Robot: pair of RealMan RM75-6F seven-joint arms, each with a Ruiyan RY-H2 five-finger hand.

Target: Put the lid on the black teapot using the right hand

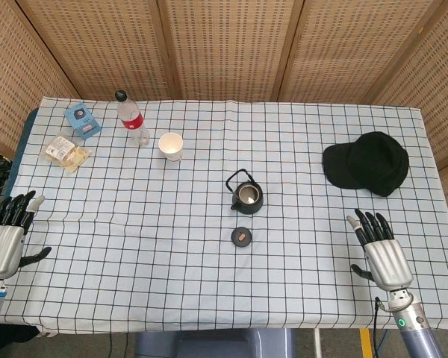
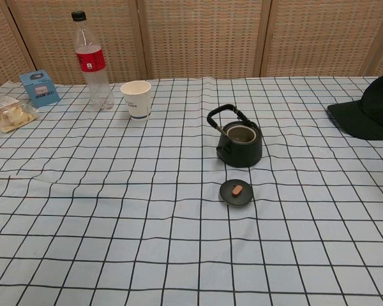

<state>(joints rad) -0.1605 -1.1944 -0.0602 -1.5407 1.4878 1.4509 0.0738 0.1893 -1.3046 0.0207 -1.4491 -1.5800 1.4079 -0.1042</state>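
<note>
The black teapot (image 1: 247, 195) (image 2: 240, 143) stands uncovered near the table's middle, its handle raised. Its round black lid (image 1: 241, 237) (image 2: 236, 192), with a brown knob, lies flat on the cloth just in front of the pot. My right hand (image 1: 381, 251) hovers above the near right edge of the table, fingers apart and holding nothing, well right of the lid. My left hand (image 1: 7, 235) hovers above the near left edge, also empty with fingers spread. Neither hand shows in the chest view.
A black cap (image 1: 367, 162) (image 2: 372, 111) lies at the right. At the far left stand a plastic bottle (image 1: 132, 118) (image 2: 92, 60), a paper cup (image 1: 171, 145) (image 2: 136, 99), a blue box (image 1: 83, 119) (image 2: 39, 87) and a snack packet (image 1: 67, 152) (image 2: 7, 113).
</note>
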